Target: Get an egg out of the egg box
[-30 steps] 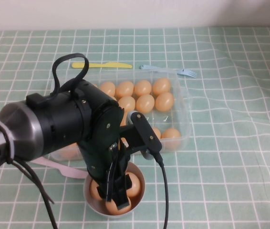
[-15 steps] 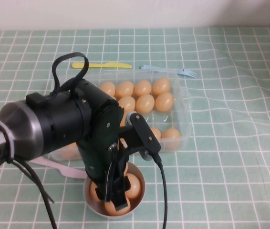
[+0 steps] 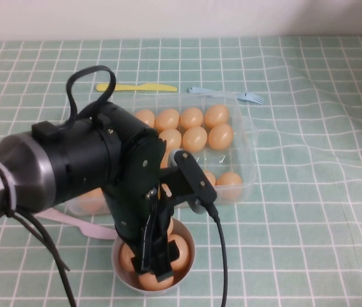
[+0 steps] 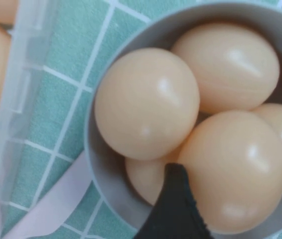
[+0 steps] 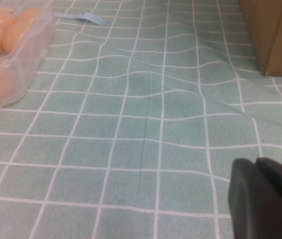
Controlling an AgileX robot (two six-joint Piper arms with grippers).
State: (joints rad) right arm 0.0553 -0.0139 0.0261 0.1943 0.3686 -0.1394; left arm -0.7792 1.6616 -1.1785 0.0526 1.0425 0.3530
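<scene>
Grey bowl (image 3: 184,265) at the table's near edge has several eggs in it; left hand (image 3: 150,263) is down over them. It's open; can't tell whether it grips the egg (image 4: 148,102). Egg box (image 3: 248,160) sits mid-table. Looks like the drop-off step; next: lift clear. Right hand (image 5: 265,199) is parked off right, shut and empty.

Smooth peach-orange eggs (image 4: 146,102) with a soft sheen fill a small round grey matt bowl (image 4: 103,172) beside the large clear glossy plastic egg box (image 3: 248,150), on wrinkled green checked cloth (image 5: 146,99).
</scene>
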